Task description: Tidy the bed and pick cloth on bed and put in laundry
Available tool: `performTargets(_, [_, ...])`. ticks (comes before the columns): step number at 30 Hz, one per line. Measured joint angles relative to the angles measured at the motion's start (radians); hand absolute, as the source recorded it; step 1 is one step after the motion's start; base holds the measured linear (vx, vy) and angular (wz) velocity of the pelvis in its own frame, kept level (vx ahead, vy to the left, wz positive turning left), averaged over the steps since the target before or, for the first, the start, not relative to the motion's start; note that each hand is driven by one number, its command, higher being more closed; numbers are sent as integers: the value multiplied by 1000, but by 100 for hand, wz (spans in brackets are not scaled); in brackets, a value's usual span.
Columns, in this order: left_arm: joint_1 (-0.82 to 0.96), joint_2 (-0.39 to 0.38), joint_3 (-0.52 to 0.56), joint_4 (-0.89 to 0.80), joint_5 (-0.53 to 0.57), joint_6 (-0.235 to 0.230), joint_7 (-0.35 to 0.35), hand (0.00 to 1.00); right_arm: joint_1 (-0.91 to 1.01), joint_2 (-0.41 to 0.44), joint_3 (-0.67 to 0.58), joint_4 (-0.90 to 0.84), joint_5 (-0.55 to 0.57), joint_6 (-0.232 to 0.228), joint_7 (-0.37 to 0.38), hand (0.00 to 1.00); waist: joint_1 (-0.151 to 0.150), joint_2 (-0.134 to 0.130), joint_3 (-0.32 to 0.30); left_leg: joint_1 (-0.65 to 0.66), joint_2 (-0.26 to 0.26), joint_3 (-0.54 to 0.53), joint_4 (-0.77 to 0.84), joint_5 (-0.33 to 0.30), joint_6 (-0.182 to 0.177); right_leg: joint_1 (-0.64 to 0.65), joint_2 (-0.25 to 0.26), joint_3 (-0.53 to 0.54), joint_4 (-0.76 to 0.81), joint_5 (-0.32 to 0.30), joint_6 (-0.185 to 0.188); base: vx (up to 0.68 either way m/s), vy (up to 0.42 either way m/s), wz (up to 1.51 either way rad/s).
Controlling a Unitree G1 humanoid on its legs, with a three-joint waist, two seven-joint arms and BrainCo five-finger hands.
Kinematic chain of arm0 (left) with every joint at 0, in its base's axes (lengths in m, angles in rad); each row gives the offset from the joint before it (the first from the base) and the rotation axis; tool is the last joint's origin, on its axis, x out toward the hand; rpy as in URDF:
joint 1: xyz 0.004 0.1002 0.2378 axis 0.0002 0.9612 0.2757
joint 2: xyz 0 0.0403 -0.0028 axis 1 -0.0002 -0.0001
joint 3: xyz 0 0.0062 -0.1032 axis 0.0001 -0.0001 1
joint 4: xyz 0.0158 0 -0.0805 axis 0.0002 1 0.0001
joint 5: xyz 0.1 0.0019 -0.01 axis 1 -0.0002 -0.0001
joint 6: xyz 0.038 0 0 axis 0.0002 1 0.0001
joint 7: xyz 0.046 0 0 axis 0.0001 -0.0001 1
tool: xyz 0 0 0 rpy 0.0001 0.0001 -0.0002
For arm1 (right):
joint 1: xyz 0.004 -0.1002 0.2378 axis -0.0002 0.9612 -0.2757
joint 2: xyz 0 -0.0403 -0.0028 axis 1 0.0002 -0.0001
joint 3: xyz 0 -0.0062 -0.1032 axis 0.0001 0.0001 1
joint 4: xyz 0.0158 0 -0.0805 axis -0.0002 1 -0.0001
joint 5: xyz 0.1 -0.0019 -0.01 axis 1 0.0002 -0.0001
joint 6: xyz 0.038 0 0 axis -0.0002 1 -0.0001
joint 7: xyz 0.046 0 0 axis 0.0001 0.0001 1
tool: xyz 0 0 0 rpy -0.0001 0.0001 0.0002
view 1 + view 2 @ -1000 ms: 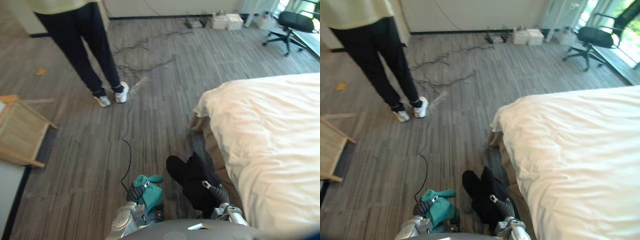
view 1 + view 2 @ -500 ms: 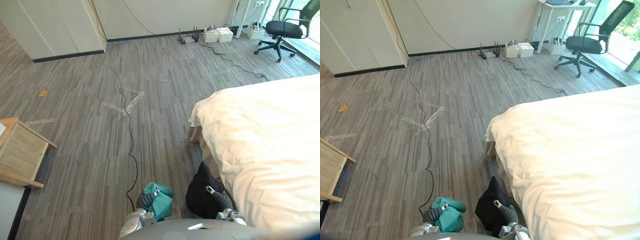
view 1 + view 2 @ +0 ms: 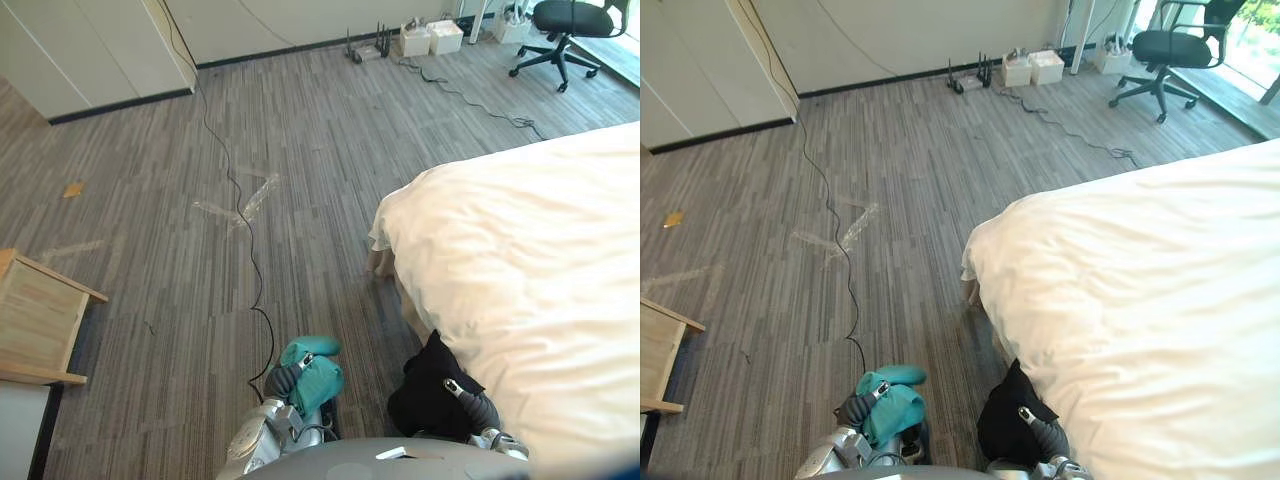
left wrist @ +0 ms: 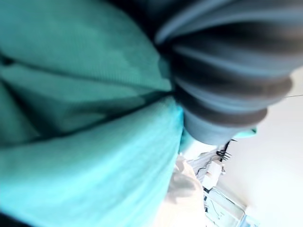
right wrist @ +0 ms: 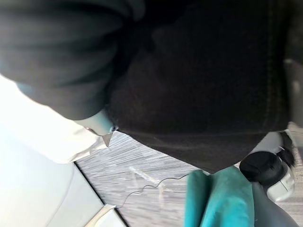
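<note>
A teal cloth (image 3: 315,375) is bunched over my left hand (image 3: 278,381), carried above the floor at the bottom middle. The left wrist view has the same teal cloth (image 4: 71,165) pressed against the dark ribbed cover (image 4: 227,71). A black cloth (image 3: 425,395) hangs bundled around my right hand (image 3: 472,402), close to the near corner of the bed (image 3: 520,260). In the right wrist view the black cloth (image 5: 203,94) covers the hand, with the teal cloth (image 5: 222,198) beyond it. The bed's white cover lies lightly wrinkled, with nothing on the part in view.
A light wooden piece of furniture (image 3: 35,315) stands at the left edge. White cupboards (image 3: 80,50) line the far wall, with small white boxes (image 3: 430,38) and a black office chair (image 3: 565,20) at the far right. Strips of clear tape (image 3: 245,200) lie on the grey floor.
The camera has swung, so the whole scene has shifted. The person who stood at the far left one second ago is out of the picture. Both cloths stay with my hands.
</note>
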Motion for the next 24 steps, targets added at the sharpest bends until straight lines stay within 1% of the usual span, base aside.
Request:
performTargets(1, [-2,0,2,0,-14,0,9,100,5,1,0,8,0,1,1,100,6,-3,2,10,-4,1,-20,57,23,15,-2,6,-4,0,0,292,144,-15])
performTargets(2, [-10,-10,19,2,-40,0,32,100,0,6,3,14,1,1,2,100,17,-25,0,28,-30,15,-21,73,95,34,-26,13,-2,1,0,398,181,-10])
performTargets(3, [-15,-17,43,1,-58,-2,45,100,-9,16,8,13,0,1,6,100,17,-42,-7,40,-55,21,-18,49,101,24,-53,17,15,9,10,397,180,-6])
performTargets(4, [-17,-29,59,-1,-65,-9,62,100,-18,19,9,9,1,0,11,100,18,-58,-8,39,-68,28,-10,28,126,7,-73,30,53,20,24,499,238,-2])
performTargets(5, [-18,-36,69,-7,-67,-23,82,100,-15,22,9,7,1,0,14,100,23,-79,-15,43,-88,42,3,-3,141,-30,-106,43,143,34,48,447,217,4])
performTargets(6, [-17,-36,75,-8,-68,-30,100,100,-11,21,9,7,1,3,13,100,24,-98,-21,62,-114,42,7,-34,156,-84,-141,59,288,61,93,471,221,9])
performTargets(7, [-18,-36,78,-10,-68,-34,109,100,-14,22,9,7,1,6,13,100,22,-108,-17,83,-127,40,7,-52,158,-121,-159,64,387,92,123,473,215,20])
performTargets(8, [-16,-36,77,-11,-66,-39,127,100,-13,24,11,6,0,9,13,100,21,-119,-11,135,-150,25,1,-93,157,-200,-196,75,595,227,134,473,210,26])
performTargets(9, [-10,-39,75,-9,-65,-41,153,100,-10,24,25,6,0,10,11,100,16,-118,-12,197,-159,0,-15,-125,148,-276,-215,90,778,303,146,474,204,25])
performTargets(10, [-8,-39,74,-7,-65,-43,164,100,-10,24,34,6,0,10,11,100,15,-113,-9,228,-160,-12,-25,-137,138,-316,-219,86,849,278,136,382,155,18])
performTargets(11, [0,-38,74,-7,-65,-47,180,100,-6,24,47,1,0,10,10,100,13,-102,-7,282,-160,-27,-55,-146,132,-370,-218,65,913,229,109,497,173,27])
performTargets(12, [11,-37,72,-6,-66,-55,211,100,6,29,48,-34,1,8,7,100,-2,-94,-6,361,-159,-64,-103,-160,126,-444,-207,16,922,155,83,493,154,40])
performTargets(13, [16,-37,70,-6,-66,-60,225,100,10,29,48,-49,0,8,5,100,-9,-94,-6,385,-158,-80,-115,-166,123,-474,-198,-3,902,128,81,595,134,69])
performTargets(14, [21,-36,67,-6,-66,-64,249,100,26,33,45,-79,0,5,3,100,-14,-92,-5,420,-157,-113,-129,-184,114,-544,-176,-35,825,83,76,507,32,71])
performTargets(15, [24,-37,67,-6,-67,-65,270,100,37,33,42,-98,-3,-6,2,100,-14,-88,-2,443,-153,-142,-126,-198,108,-590,-153,-54,721,73,71,638,-6,109])
performTargets(16, [29,-40,67,-5,-67,-67,301,100,46,34,28,-111,-26,-30,1,100,-17,-73,2,469,-137,-187,-112,-226,116,-638,-104,-55,465,118,69,678,-59,106])
performTargets(17, [33,-40,67,-5,-67,-68,310,100,50,37,21,-112,-36,-38,1,100,-18,-68,1,479,-133,-215,-106,-239,114,-649,-87,-51,332,167,79,464,-56,112])
performTargets(18, [36,-40,68,-4,-66,-70,317,100,55,40,16,-115,-38,-44,1,100,-21,-68,0,490,-134,-240,-103,-251,113,-663,-85,-45,222,215,97,471,-101,95])
performTargets(19, [38,-39,71,-4,-67,-72,322,100,61,46,15,-121,-38,-53,0,100,-17,-76,1,506,-147,-276,-101,-268,96,-693,-92,-15,133,257,129,604,-215,135])
performTargets(20, [49,-36,81,-4,-67,-77,328,100,62,51,15,-125,-39,-58,-8,100,-10,-88,4,556,-160,-335,-83,-321,66,-727,-116,47,76,290,157,741,-273,141])
performTargets(21, [69,-36,84,-5,-67,-89,343,100,62,49,17,-125,-45,-56,-11,100,-8,-84,1,584,-154,-369,-54,-370,58,-725,-115,72,74,311,142,639,-270,126])
performTargets(22, [83,-36,85,-5,-67,-99,346,100,62,46,20,-126,-51,-55,-14,100,-7,-78,-3,601,-144,-386,-29,-408,60,-715,-108,82,80,330,130,693,-340,97])
performTargets(23, [106,-43,88,-4,-68,-109,349,100,61,26,26,-130,-62,-51,-29,100,-7,-37,-25,615,-97,-419,28,-484,56,-705,-69,90,114,407,61,850,-409,91])
performTargets(24, [140,-60,94,-4,-68,-110,357,100,41,8,33,-127,-66,-43,-46,100,-5,4,-49,598,-47,-409,139,-508,26,-705,-40,59,190,460,21,844,-433,81])
